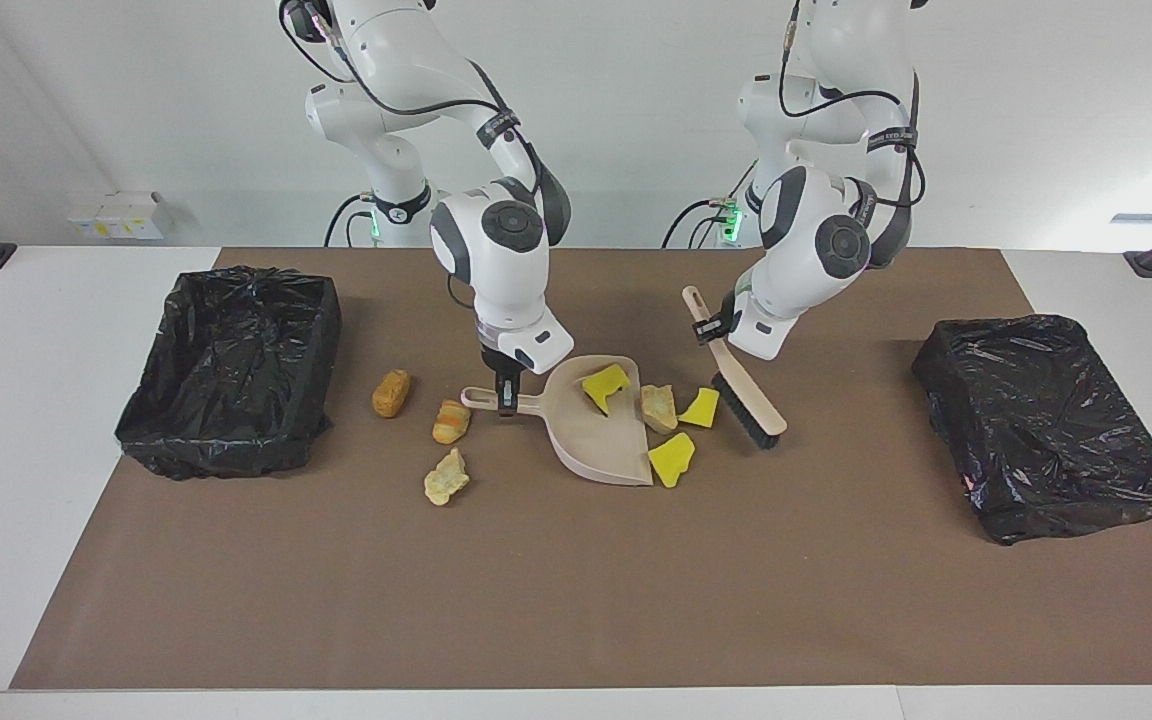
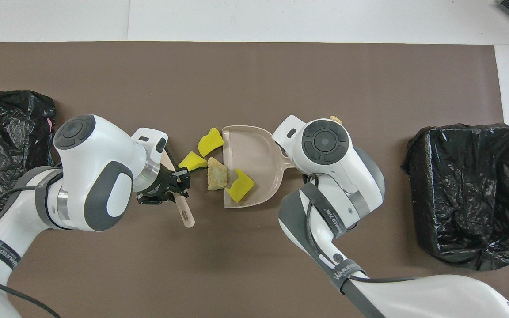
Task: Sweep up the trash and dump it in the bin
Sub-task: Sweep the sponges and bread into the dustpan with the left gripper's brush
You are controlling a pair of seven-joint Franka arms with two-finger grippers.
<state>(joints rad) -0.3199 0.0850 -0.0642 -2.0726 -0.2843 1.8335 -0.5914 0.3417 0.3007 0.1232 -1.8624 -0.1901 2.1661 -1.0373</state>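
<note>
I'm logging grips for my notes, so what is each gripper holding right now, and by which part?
The left gripper holds the brush by its handle; the right gripper holds the dustpan by its handle.

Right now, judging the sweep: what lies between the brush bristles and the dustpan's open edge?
In the facing view, a yellow chunk and tan chunk lie between brush and dustpan.

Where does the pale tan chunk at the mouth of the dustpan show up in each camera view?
Facing view: the pale tan chunk sits at the dustpan's open edge, near the picture's middle.
Overhead view: the same chunk lies just left of centre, at the dustpan's open edge.
Shared landmark: the yellow piece lying inside the dustpan, nearer to the robots than the chunk's middle.
</note>
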